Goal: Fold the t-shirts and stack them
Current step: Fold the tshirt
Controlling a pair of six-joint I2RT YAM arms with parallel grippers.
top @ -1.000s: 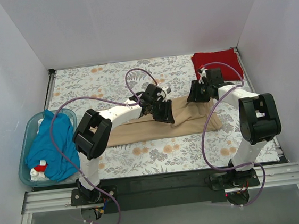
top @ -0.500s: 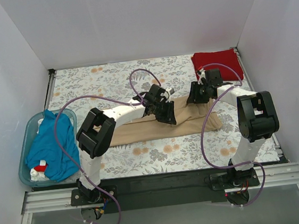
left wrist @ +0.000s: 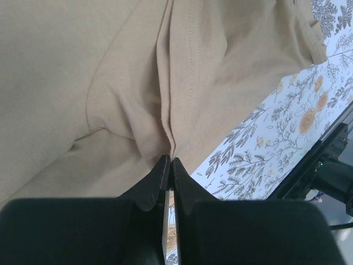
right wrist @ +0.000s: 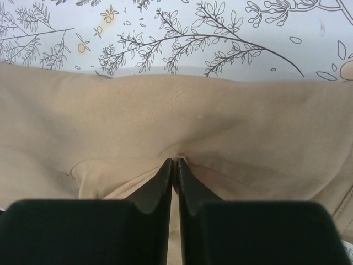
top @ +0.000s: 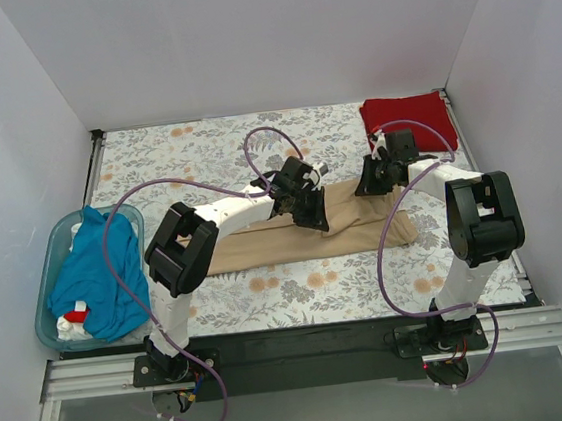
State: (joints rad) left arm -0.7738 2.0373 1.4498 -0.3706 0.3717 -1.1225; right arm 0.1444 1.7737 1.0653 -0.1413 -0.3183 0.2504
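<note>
Pinching the tan t-shirt point(top: 265, 247), my left gripper point(left wrist: 169, 161) and right gripper point(right wrist: 175, 162) clamped tight.
Only my wrist views show the nipped folds.

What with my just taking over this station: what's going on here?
Both arms are working the tan t-shirt spread across the floral tablecloth. The left jaws are shut on a pinch of its cloth, the right jaws likewise further right. A folded dark red t-shirt lies at the far right corner; a teal t-shirt sits in the tub.

The left arm point(top: 226, 213) hides part of the tan t-shirt point(top: 358, 227).
</note>
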